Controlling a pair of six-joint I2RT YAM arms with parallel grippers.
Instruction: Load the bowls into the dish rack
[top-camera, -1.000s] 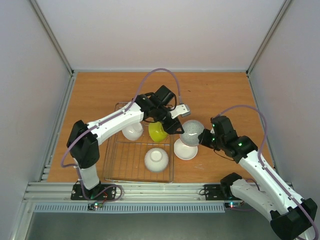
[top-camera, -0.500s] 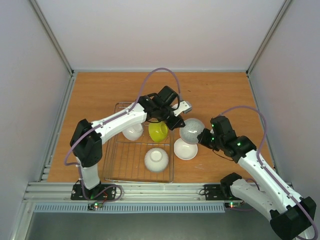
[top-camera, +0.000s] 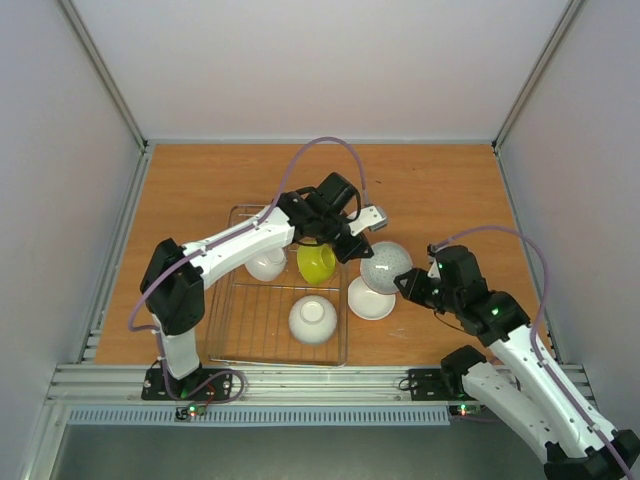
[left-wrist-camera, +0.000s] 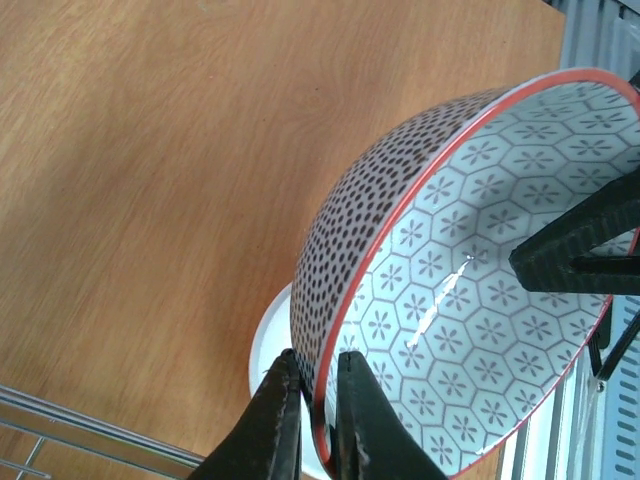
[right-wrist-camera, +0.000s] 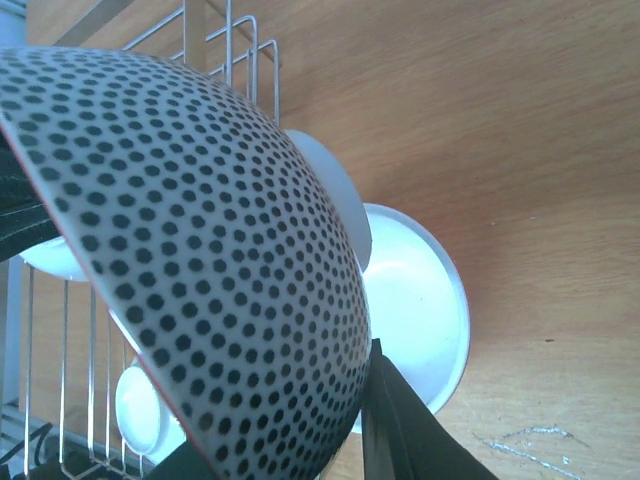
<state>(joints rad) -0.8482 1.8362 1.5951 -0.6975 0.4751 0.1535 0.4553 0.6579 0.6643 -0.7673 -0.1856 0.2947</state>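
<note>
- Five bowls in all: one grey dotted bowl (top-camera: 385, 267), one yellow-green bowl (top-camera: 316, 262), and three white.
- One dish rack (top-camera: 255, 315), silver wire, standing on the table (top-camera: 200, 190) in front of the left arm's base.
- Three bowls inside the rack:
  - yellow-green bowl toward the far right corner;
  - far white bowl (top-camera: 266, 265) just to its left;
  - near white bowl (top-camera: 313, 318) in the near half.
- Outside the rack: table-side white bowl (top-camera: 371, 300), resting on the wood just beside the rack's right wall.
- Grey dotted bowl, red-rimmed with a flower-and-hexagon pattern inside, held up on edge just right of the rack and over the far edge of the table-side white bowl.
- Two grippers, both at the grey dotted bowl:
  - left gripper (left-wrist-camera: 317, 375) clenched on the rim, one finger on each side of the wall;
  - right gripper (top-camera: 409, 284) letting go of the opposite side, its fingers parted around the wall.
- Surface: orange-brown wood grain.
- Room: plain white panels (top-camera: 320, 60) at the back and both sides, with a metal rail (top-camera: 300, 378) along the near edge.
</note>
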